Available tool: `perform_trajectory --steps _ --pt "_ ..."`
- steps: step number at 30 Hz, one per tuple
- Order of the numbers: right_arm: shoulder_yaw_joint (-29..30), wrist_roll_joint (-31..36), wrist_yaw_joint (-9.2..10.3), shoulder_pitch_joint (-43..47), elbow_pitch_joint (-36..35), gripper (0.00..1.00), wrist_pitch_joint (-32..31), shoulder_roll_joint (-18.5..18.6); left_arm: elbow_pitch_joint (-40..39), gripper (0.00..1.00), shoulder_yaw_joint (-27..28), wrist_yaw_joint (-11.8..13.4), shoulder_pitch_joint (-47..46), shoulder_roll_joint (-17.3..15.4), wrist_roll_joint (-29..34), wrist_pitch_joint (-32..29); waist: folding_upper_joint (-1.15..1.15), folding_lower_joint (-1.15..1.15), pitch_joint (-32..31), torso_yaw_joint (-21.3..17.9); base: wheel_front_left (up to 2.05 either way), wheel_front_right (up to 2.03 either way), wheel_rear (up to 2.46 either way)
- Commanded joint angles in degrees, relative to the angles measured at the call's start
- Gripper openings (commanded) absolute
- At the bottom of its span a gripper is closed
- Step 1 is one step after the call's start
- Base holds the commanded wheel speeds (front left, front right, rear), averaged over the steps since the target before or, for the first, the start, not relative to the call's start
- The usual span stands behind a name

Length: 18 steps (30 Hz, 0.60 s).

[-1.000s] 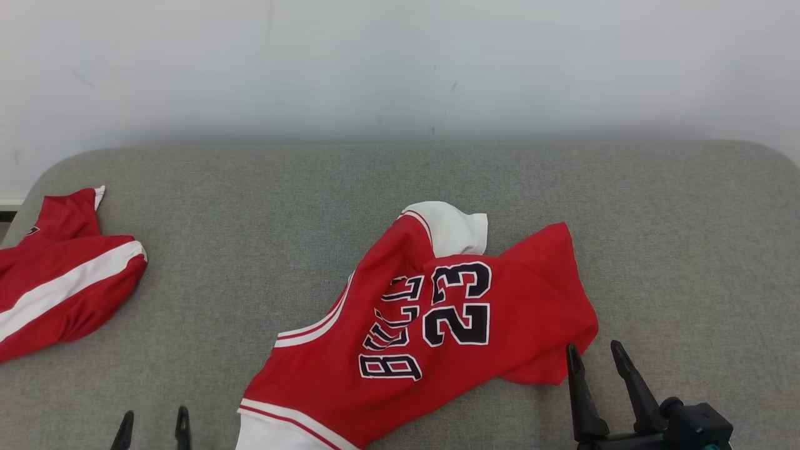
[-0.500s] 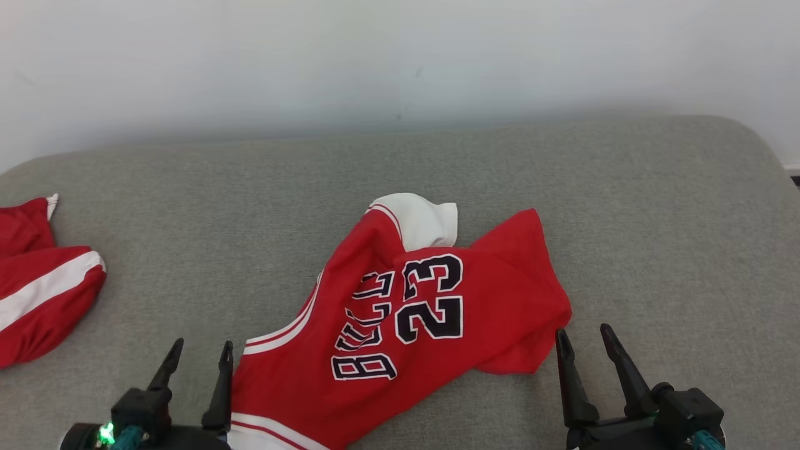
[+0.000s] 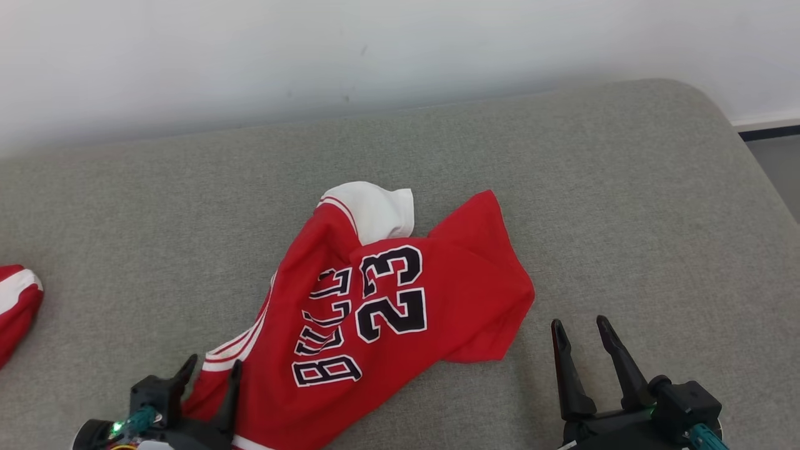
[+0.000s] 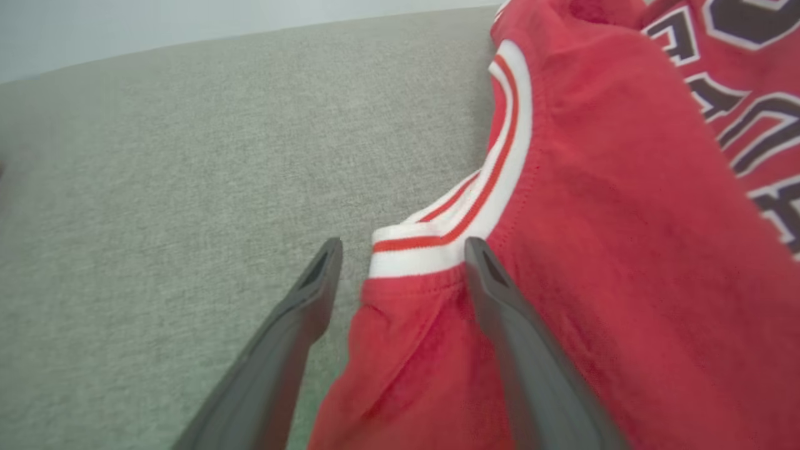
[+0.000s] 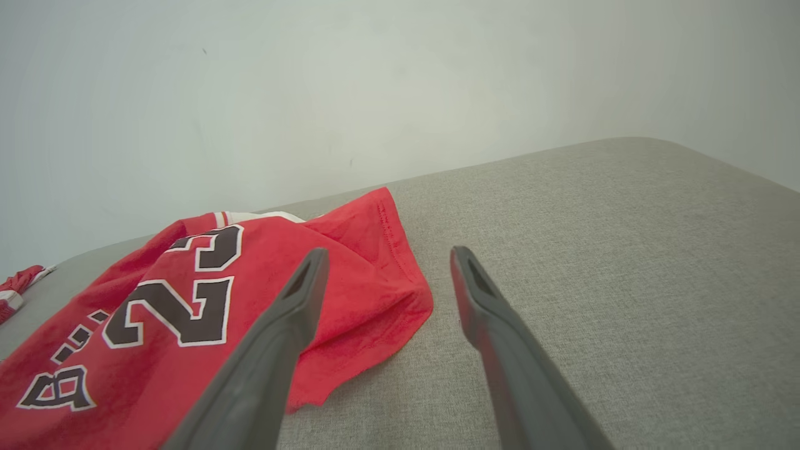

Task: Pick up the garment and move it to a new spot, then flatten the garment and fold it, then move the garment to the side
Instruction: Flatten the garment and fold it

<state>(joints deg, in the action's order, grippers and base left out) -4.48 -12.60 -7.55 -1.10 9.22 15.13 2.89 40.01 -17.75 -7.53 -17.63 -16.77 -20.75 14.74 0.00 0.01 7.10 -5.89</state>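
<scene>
garment [image 3: 387,300]: red jersey, "23" and black lettering up, crumpled and unfolded on the grey cushion [image 3: 625,206], around the middle, towards the front.
left gripper [image 3: 214,364]: fingers spread, astride the jersey's white-and-red striped trim [image 4: 450,231]; nothing pinched.
right gripper [image 3: 580,324]: spread, empty, just beside the jersey's right hem corner.
other: second red-and-white cloth [image 3: 15,300] at far left, well apart.

Low in the head view, left pincer [image 3: 211,367] and right pincer [image 3: 580,326] both gape wide, fingers forward.
</scene>
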Motion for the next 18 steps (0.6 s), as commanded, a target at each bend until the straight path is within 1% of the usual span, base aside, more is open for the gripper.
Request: perform_trajectory --steps 1,2,3,4,7,9,11,13,18 --pt "-0.17 -0.06 0.13 -0.01 -0.15 1.0 0.04 -0.03 0.35 1.0 -0.44 0.14 -0.72 0.12 -0.64 -0.08 0.0 -0.01 0.17 -0.36 0.0 0.0 0.0" --pt "-0.11 -0.09 0.13 0.04 -0.23 1.0 0.04 -0.02 1.13 0.63 -1.22 0.14 -1.38 -0.03 -1.74 -0.23 0.0 -0.01 0.19 -0.47 0.0 0.0 0.0" --pt "-0.04 -0.12 0.13 0.05 -0.22 1.0 0.03 -0.03 1.81 0.34 -2.19 0.14 -1.91 -0.41 -2.45 -0.49 0.0 -0.01 0.24 -0.56 0.0 0.0 0.0" --pt "0.05 -0.12 0.13 0.06 -0.19 1.0 0.04 -0.04 2.45 0.0 -3.15 0.14 -2.42 -0.84 -2.69 -0.39 0.0 -0.01 0.24 -0.64 0.0 0.0 0.0" --pt "0.39 -0.07 0.13 0.3 -0.16 1.0 0.04 -0.03 3.86 0.0 -4.29 0.15 -4.04 -1.68 -3.92 -0.03 0.0 -0.01 0.18 -0.62 0.0 0.0 0.0" --pt "0.68 -0.05 0.13 0.54 -0.15 1.0 0.03 -0.02 4.63 0.0 -3.69 0.15 -4.92 -2.11 -4.44 0.23 0.0 -0.01 0.06 -0.41 0.0 0.0 0.0" --pt "0.8 0.0 0.13 0.52 -0.07 1.0 0.03 -0.03 4.94 0.0 -1.91 0.82 -5.78 -3.11 -4.82 0.43 0.0 -0.01 -0.1 -0.08 0.0 0.0 0.0" --pt "0.92 0.07 0.13 0.34 -0.12 1.0 0.04 -0.05 2.84 0.0 1.01 2.11 -6.45 -3.91 -4.78 0.54 0.0 -0.01 -0.17 0.32 0.0 0.0 0.0" --pt "0.99 0.35 0.13 0.15 -0.25 1.0 0.03 -0.03 -2.76 0.0 7.77 4.92 -2.86 -4.92 -2.82 0.48 0.0 -0.01 -0.27 0.94 0.0 0.0 0.0"
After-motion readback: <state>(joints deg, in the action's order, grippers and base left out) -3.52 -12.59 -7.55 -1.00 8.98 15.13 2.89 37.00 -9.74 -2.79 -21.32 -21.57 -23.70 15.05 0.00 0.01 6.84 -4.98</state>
